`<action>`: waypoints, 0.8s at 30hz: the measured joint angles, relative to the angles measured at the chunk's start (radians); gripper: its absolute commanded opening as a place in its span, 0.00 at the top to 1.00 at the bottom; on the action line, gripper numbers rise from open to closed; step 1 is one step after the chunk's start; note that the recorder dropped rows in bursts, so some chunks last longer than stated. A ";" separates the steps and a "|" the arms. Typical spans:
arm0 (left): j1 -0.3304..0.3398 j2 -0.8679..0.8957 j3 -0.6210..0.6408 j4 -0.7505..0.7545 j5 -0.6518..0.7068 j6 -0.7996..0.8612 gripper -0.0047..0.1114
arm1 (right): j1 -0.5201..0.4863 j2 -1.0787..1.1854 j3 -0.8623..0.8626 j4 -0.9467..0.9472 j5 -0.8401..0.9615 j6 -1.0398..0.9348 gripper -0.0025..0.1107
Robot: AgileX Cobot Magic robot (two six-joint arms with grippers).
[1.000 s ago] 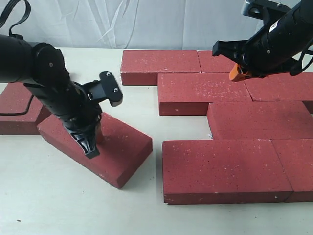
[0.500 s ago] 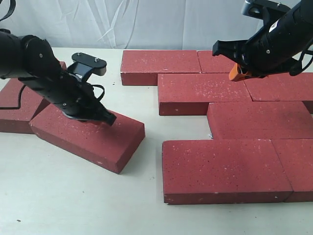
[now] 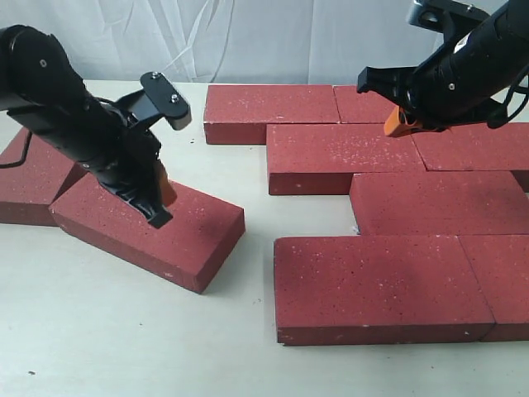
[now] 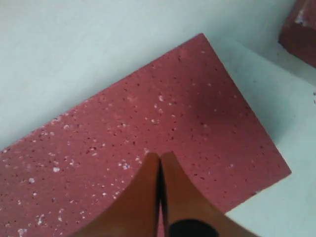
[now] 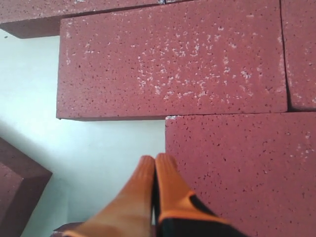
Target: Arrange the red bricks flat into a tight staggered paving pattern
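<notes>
One loose red brick [image 3: 153,230] lies askew on the table at the left, its left end resting against another red brick [image 3: 29,178]. My left gripper [image 3: 159,213] is shut and empty, its tips raised above the loose brick's top face; in the left wrist view the closed orange fingertips [image 4: 159,157] point onto that brick [image 4: 148,123]. Several bricks lie flat in staggered rows on the right, among them a second-row brick [image 3: 343,157] and a front brick [image 3: 380,285]. My right gripper [image 3: 398,124] hovers shut and empty above the back rows [image 5: 154,159].
A bare strip of table [image 3: 248,178] separates the loose brick from the paved rows. The third-row brick [image 3: 438,203] stands further right than the rows around it, leaving a notch at its left end. A white curtain [image 3: 248,37] hangs behind the table.
The loose brick slid a little to the left under my left gripper. The left wrist then swung round above it. The right arm barely moved.
</notes>
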 measured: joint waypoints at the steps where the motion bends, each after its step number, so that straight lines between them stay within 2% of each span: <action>1: 0.000 0.000 0.011 -0.013 0.002 0.036 0.96 | 0.000 0.000 0.000 0.002 0.000 0.000 0.98; 5: 0.000 0.000 0.035 -0.090 0.000 0.139 0.96 | 0.000 0.000 0.000 0.004 0.000 0.000 0.98; 9: 0.000 0.011 0.038 -0.156 -0.014 0.166 0.96 | 0.000 0.000 0.000 0.008 0.000 -0.002 0.98; 17: -0.005 0.082 0.040 -0.167 -0.015 0.170 0.96 | 0.000 0.000 0.000 0.016 0.000 -0.006 0.98; 24: -0.059 0.113 0.040 -0.187 -0.043 0.172 0.96 | 0.000 0.000 0.000 0.016 0.000 -0.007 0.98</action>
